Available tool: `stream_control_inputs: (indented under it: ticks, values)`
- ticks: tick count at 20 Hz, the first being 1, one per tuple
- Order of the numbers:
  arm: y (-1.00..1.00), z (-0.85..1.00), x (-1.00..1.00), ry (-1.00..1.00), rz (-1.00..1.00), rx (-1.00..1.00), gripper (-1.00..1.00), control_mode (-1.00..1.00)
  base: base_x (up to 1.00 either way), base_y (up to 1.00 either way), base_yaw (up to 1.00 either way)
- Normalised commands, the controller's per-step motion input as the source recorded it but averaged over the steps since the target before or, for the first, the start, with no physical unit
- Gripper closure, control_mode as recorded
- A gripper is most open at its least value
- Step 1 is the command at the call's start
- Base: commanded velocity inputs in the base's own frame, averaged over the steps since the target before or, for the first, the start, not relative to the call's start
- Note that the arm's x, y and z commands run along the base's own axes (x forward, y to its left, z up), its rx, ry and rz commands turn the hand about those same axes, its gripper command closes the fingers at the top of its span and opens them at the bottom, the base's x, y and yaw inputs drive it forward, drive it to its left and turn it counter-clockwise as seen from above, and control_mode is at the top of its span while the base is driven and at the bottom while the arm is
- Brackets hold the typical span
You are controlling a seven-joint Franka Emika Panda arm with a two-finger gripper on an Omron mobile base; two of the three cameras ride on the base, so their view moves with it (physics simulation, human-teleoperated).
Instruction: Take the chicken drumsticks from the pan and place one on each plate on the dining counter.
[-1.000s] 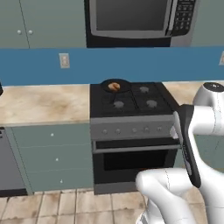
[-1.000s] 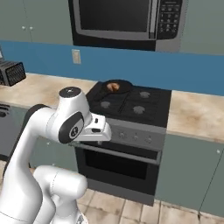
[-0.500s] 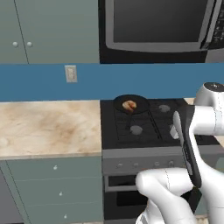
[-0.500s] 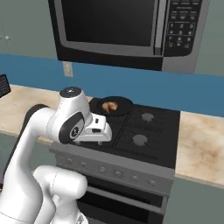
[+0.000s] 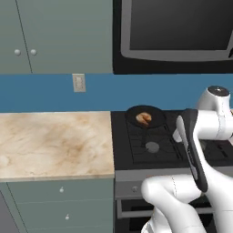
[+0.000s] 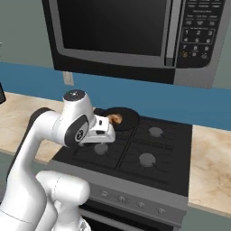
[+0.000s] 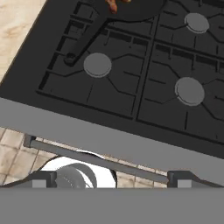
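The pan [image 5: 145, 117] sits on the black stove [image 6: 135, 149], on the back burner at about 11 o'clock. Its long handle [image 7: 83, 40] points toward the front of the stove. The chicken drumsticks [image 5: 144, 118] lie inside the pan, golden-brown and close together. From here they look like one lump, so I cannot tell where one ends and the other starts.

The gripper [image 7: 109, 181] hangs in front of the stove, well apart from the pan. Its two dark tips sit far apart at 7 and 5 o'clock in the hand view, so the jaws look let go and wide, with nothing in them.

A drumstick is probably light and a bit soft. It may be greasy and slip. I think the thick meaty middle is the best place to pinch, gently, so it does not squash. The pan rim is low, so reaching down from above looks easy.

A beige marbled counter [image 5: 52, 143] lies at 9 o'clock of the stove. A big microwave [image 6: 126, 36] hangs above.
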Motion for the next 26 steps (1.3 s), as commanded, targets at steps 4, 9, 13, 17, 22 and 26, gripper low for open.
stream_control_inputs:
  ticks: [4,9,13,17,22,26]
  values:
    - [0.13,-0.22,0.67,-0.33,0.00,0.00,-1.00,-1.00,0.00,0.00,0.00]
    - [0.22,-0.04,0.96,-0.29,0.00,0.00,-1.00,-1.00,0.00,0.00,0.00]
    - [0.05,0.00,1.00,-0.09,0.00,0.01,-1.00,-1.00,0.00,0.00,0.00]
    - [0.00,0.00,1.00,0.00,0.00,0.04,-1.00,-1.00,0.00,0.00,0.00]
    - [0.00,-0.08,1.00,0.00,0.00,0.05,-1.00,-1.00,0.00,0.00,0.00]
    - [-0.06,-0.30,1.00,0.08,0.00,0.08,-1.00,-1.00,0.00,0.00,0.00]
